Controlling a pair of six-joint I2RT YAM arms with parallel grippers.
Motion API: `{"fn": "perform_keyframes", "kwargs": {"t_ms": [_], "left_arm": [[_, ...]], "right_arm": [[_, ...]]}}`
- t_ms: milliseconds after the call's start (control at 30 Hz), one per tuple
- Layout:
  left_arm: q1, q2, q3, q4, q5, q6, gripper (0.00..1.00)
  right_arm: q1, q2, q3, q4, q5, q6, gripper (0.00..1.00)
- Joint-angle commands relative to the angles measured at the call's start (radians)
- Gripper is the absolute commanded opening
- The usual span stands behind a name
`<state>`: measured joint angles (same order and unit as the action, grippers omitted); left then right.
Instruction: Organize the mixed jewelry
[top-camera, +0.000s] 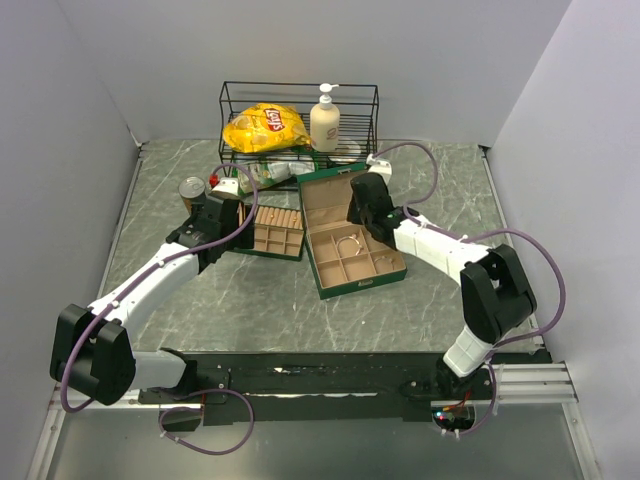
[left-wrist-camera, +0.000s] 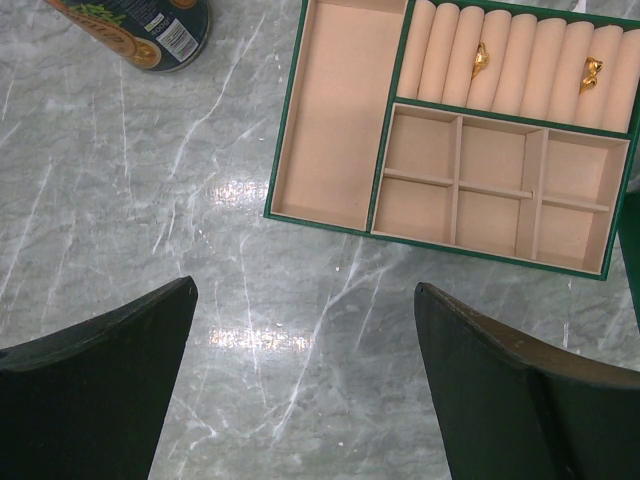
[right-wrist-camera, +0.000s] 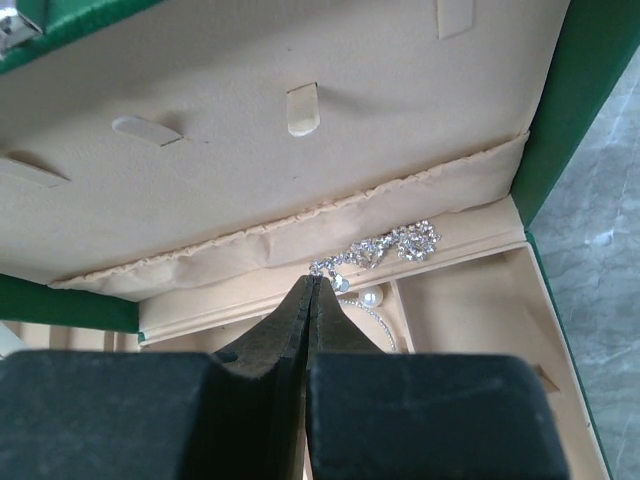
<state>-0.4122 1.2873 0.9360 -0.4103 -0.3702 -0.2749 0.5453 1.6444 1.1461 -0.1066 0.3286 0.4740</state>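
Reaching deep into the open green jewelry box (top-camera: 358, 289), the right gripper (right-wrist-camera: 312, 283) shows its two dark fingers pressed flat together, their tips planted at the seam where the tan lid pocket meets the base. A sparkling silver chain (right-wrist-camera: 385, 245) lies bunched along that seam at about two o'clock from the tips, with a small pearl (right-wrist-camera: 372, 297) just beside them at three o'clock. The near end of the chain meets the tips, but whether a link is actually caught between them cannot be told from here. Seen from above, a thin silver bangle (top-camera: 347, 243) rests in a middle compartment of the box. The divider tray (left-wrist-camera: 335, 120) sits on the marble at nine o'clock from the box, two gold rings (left-wrist-camera: 480, 60) tucked in its padded rolls. The left gripper (left-wrist-camera: 305, 288) hangs over bare table just short of the tray, fingers spread wide and holding nothing. The step looks like drawing the chain out of the box. Doing it well likely means lifting slowly and straight up so the bunched links trail free of the pocket's gathered edge rather than snag. A check that the pearl stays behind, before swinging toward the tray, would also help.
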Motion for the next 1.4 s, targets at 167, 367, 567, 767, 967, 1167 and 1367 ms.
{"fn": "perform_keyframes", "kwargs": {"t_ms": [167,367,567,767,967,1167,1367], "left_arm": [[-0.004,-0.009,0.030,-0.001,0.005,0.008,0.96],[-0.004,-0.011,0.030,-0.002,0.004,0.008,0.96],[-0.004,-0.013,0.030,0.001,0.005,0.008,0.96],[-0.004,-0.009,0.032,0.001,0.007,0.008,0.96],[-0.004,-0.008,0.030,-0.001,0.005,0.008,0.96],[-0.004,-0.008,0.030,-0.001,0.004,0.008,0.96],[-0.004,-0.003,0.032,-0.004,0.002,0.008,0.96]], "right_arm": [[-0.034,-0.118,0.093,-0.008,0.026,-0.054,0.00],[-0.053,-0.112,0.135,-0.011,0.013,-0.075,0.00],[-0.064,-0.109,0.168,-0.013,0.010,-0.092,0.00],[-0.071,-0.104,0.208,-0.015,0.003,-0.118,0.00],[-0.077,-0.075,0.242,-0.021,-0.028,-0.136,0.00],[-0.082,-0.043,0.271,-0.019,-0.029,-0.130,0.00],[-0.081,-0.040,0.277,-0.019,-0.057,-0.126,0.00]]}}
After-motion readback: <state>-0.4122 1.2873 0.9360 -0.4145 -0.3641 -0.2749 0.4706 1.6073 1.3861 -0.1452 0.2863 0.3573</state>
